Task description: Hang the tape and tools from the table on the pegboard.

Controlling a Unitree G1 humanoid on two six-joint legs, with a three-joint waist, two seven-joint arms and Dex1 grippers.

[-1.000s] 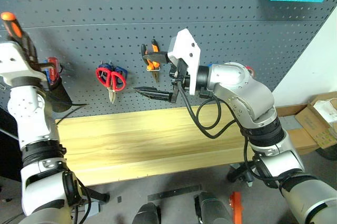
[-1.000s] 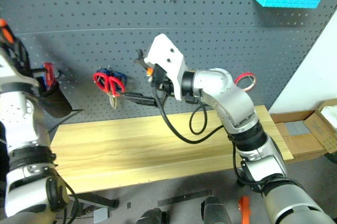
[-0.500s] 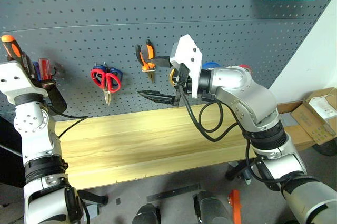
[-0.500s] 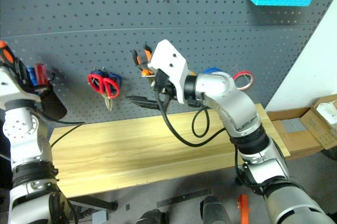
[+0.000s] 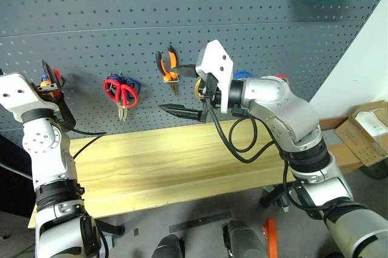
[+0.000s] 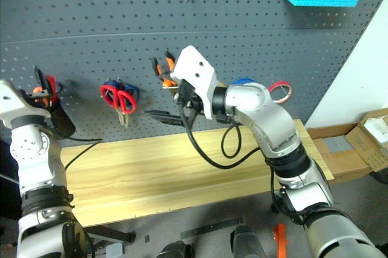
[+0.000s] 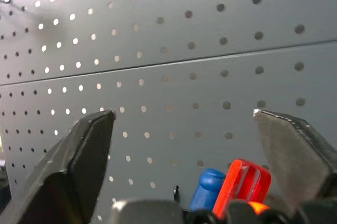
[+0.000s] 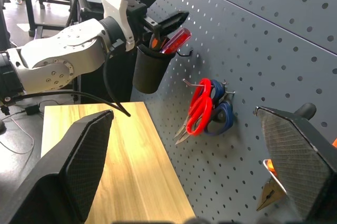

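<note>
The left gripper [image 5: 53,83] stands with jaws apart above the black cup [image 8: 150,69] on the pegboard [image 5: 273,46] where the screwdriver [image 8: 158,40] now sits – the table [image 5: 182,161] looks bare, the right gripper [image 5: 180,111] gapes empty – so backing both arms off seems all that remains.

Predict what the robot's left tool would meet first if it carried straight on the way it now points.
Most likely the bare pegboard: the open left tool faces its holes, with nothing between. Depth is uncertain.
</note>
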